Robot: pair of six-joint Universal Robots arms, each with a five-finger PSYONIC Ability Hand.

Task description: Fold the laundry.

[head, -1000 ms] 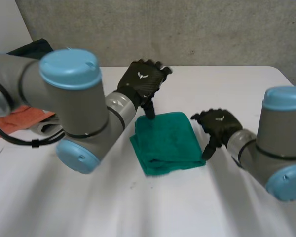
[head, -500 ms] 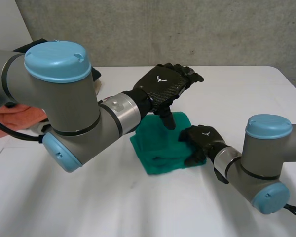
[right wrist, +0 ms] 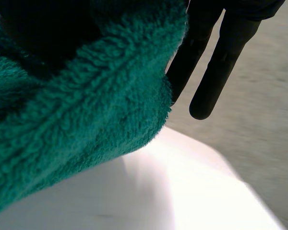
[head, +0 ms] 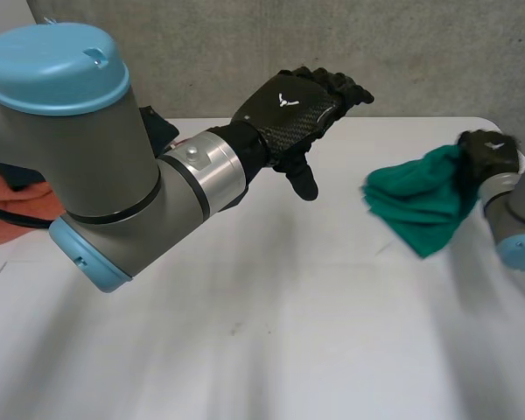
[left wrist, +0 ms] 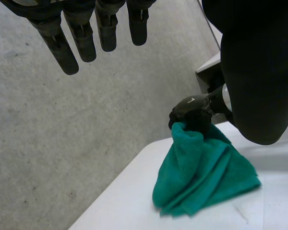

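A folded green towel hangs bunched at the table's right side, its lower end near the tabletop. My right hand is shut on its upper edge. In the left wrist view the right hand clutches the top of the towel, which drapes down from it. In the right wrist view the towel lies against the palm, with two fingers sticking out past it. My left hand hovers open above the table's back middle, holding nothing, its fingers straight.
An orange cloth lies at the far left, partly behind my left arm, with a dark cloth behind it. The white table ends at a grey wall at the back.
My right hand closed on the folded towel and carried it off to the right, lifting and bunching it. My left hand rose from the towel and drifted slightly right.
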